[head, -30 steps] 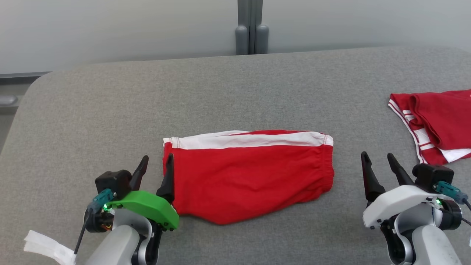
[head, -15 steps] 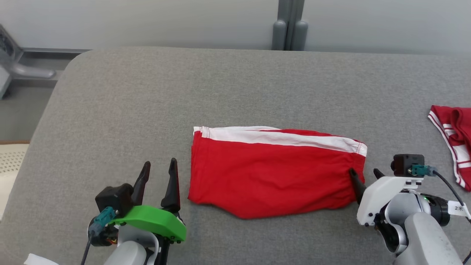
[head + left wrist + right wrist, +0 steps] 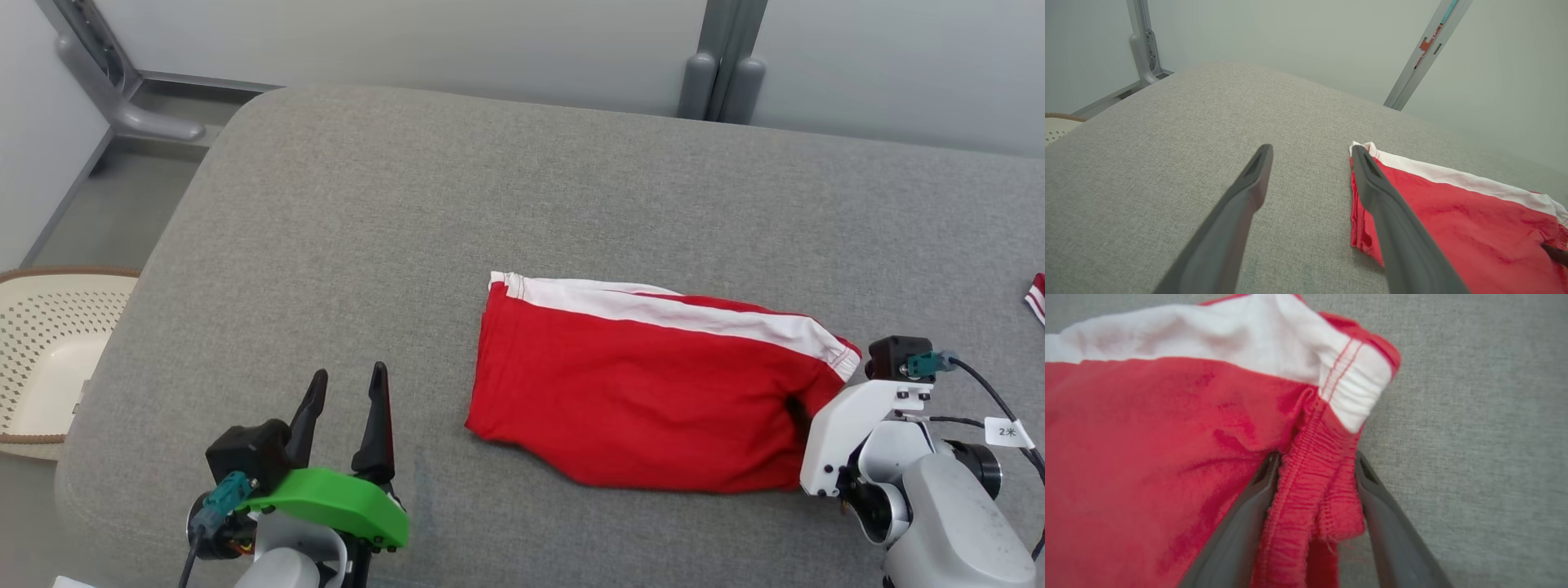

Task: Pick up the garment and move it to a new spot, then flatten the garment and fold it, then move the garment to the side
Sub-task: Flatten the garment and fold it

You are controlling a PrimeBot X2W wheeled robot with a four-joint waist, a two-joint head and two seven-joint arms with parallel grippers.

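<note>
The garment (image 3: 645, 384) is a pair of red shorts with a white stripe, lying folded flat on the grey padded table (image 3: 326, 204). My right gripper (image 3: 804, 404) is at its right end. In the right wrist view the garment's (image 3: 1147, 437) gathered red waistband sits between the two fingers of the right gripper (image 3: 1316, 457), whose jaws stand wide on either side of it. My left gripper (image 3: 349, 373) is open and empty, low over the table, a short way left of the garment's left edge. The left wrist view has the left gripper (image 3: 1311, 151) beside the garment's (image 3: 1453, 212) white-hemmed corner.
A cream perforated basket (image 3: 49, 351) stands on the floor past the table's left edge. A bit of another red and white cloth (image 3: 1037, 298) lies at the far right edge. A grey post (image 3: 722, 73) rises behind the table.
The head camera has swung left. My right gripper moved in from the bare table onto the garment's waistband end, and its jaws have narrowed a little. The left gripper stands farther from the garment's left edge.
</note>
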